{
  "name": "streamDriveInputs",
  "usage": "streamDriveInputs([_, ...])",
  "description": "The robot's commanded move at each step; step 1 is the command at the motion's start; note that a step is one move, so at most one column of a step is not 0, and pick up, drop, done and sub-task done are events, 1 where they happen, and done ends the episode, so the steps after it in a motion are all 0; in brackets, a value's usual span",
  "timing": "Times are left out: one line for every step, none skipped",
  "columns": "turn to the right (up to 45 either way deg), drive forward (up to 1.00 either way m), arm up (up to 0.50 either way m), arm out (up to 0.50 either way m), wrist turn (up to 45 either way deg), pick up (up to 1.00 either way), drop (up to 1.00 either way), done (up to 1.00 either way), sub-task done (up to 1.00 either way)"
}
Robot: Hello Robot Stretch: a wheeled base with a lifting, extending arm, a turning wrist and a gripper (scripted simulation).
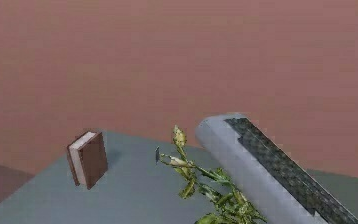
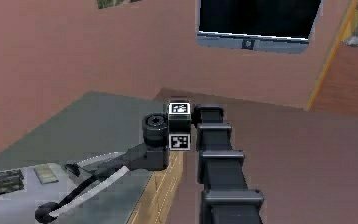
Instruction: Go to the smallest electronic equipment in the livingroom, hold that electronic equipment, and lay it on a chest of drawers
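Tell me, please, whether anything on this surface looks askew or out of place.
Nothing spilled or broken. The brown book stands upright unsupported, and the plant sprawls beside the grey keyed slab.

Domestic living room: a black flat-screen television [image 2: 259, 18] hangs on a pink wall [image 2: 137, 50]; a brown book [image 1: 88, 158] and a green leafy houseplant [image 1: 202, 185] stand on a grey tabletop [image 1: 137, 195].

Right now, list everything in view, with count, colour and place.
book: one, brown, upright on the grey tabletop, forward view's left.
plant: one, green-yellow, forward view's lower middle.
keyboard device: one, grey, dark keys, right of plant.
screen: one, black, on the wall, arm side view's top.
laptop: one, grey, arm side view's lower left.
arm: one, dark, arm side view's bottom edge.
gripper: one, dark, arm's far end; holding anything: cannot tell.
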Motion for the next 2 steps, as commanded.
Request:
streamDriveInputs([0.0, 0.0, 0.0, 0.02, 0.0, 0.0, 0.0, 0.0, 0.0])
streamDriveInputs([0.0, 0.0, -0.32, 0.0, 0.0, 0.0, 0.0, 0.0, 0.0])
